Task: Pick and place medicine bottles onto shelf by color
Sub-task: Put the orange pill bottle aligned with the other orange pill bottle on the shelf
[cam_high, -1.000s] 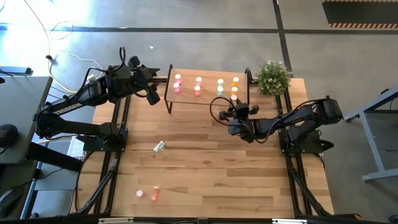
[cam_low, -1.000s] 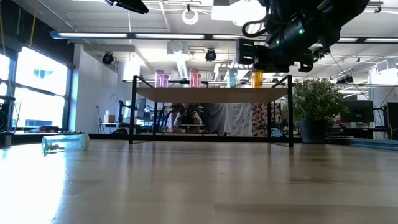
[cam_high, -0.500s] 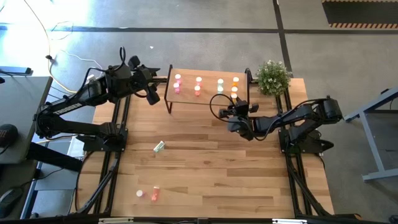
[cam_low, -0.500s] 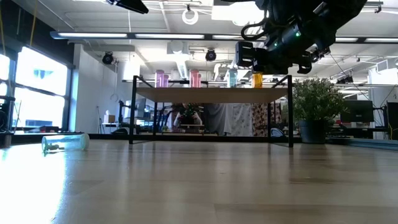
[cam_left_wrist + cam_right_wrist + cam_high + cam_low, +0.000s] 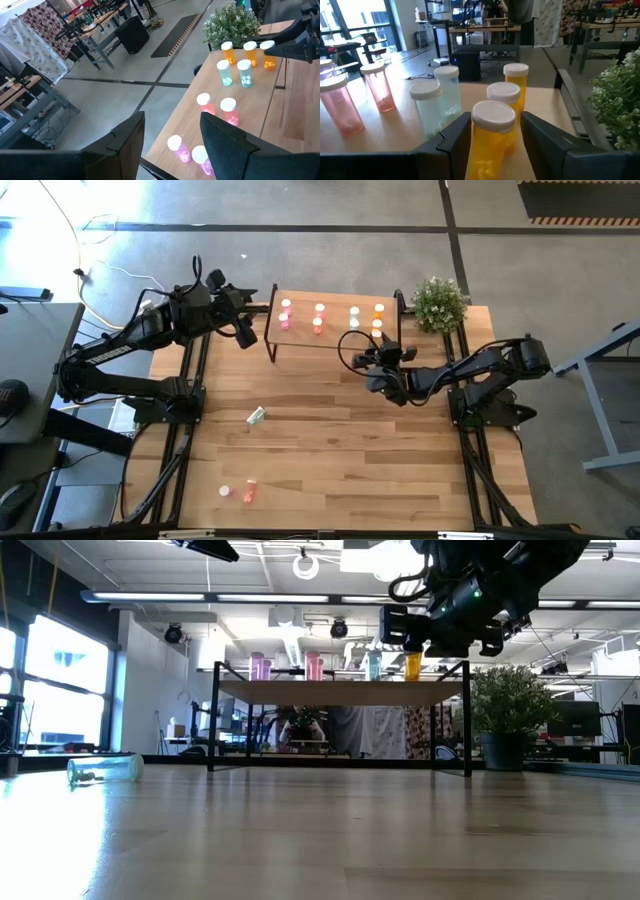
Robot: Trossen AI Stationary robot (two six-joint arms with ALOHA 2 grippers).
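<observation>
Two loose bottles (image 5: 236, 492) lie at the lower left of the high view, a green one (image 5: 256, 415) mid-left

Farther up, the right gripper (image 5: 377, 358) has its fingers apart either side of an orange bottle (image 5: 490, 135) standing on the shelf (image 5: 335, 340) (right end); left gripper (image 5: 246, 330), open and empty, waits at the shelf's left end

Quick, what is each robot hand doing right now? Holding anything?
Left gripper: open, holding nothing, up by the shelf's left end.
Right gripper: fingers either side of an orange bottle on the shelf; whether it grips, I cannot tell.
</observation>
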